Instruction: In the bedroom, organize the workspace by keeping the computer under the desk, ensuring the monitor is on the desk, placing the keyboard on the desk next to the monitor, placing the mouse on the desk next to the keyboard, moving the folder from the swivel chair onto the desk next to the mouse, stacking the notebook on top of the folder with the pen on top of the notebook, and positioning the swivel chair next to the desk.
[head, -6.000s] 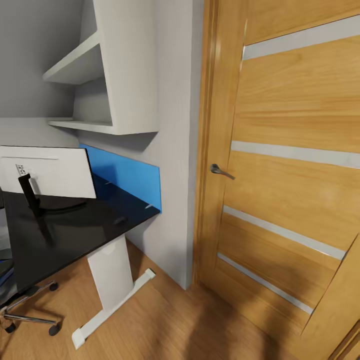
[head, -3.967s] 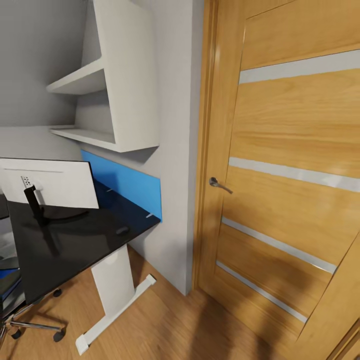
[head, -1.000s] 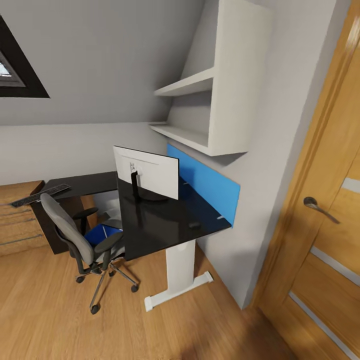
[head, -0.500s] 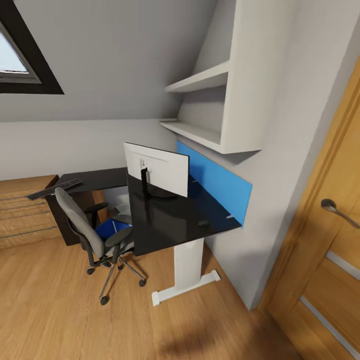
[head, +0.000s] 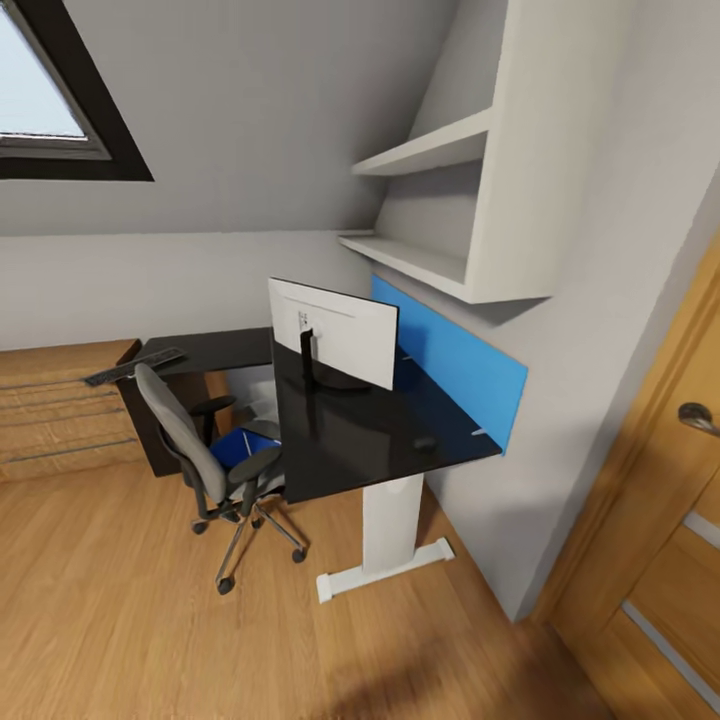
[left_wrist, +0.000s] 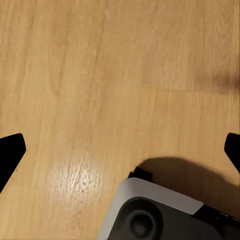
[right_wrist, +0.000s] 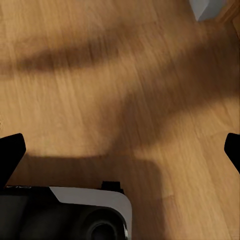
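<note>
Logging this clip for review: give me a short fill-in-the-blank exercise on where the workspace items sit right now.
1. The monitor stands on the ____.
2. The blue folder lies on the seat of the ____.
3. The keyboard rests at the far end of the desk, beside the wooden ____ chest.
4. Both wrist cameras look down at the wooden ____.

Missing words: desk; swivel chair; drawer; floor

Soft daylight, sharp renders, faint shadows

Our head camera has swung left since earlier. The door (head: 660, 520) now sits at the edge. The swivel chair (head: 200, 455), keyboard (head: 135, 366) and window (head: 50, 100) have come into view.
</note>
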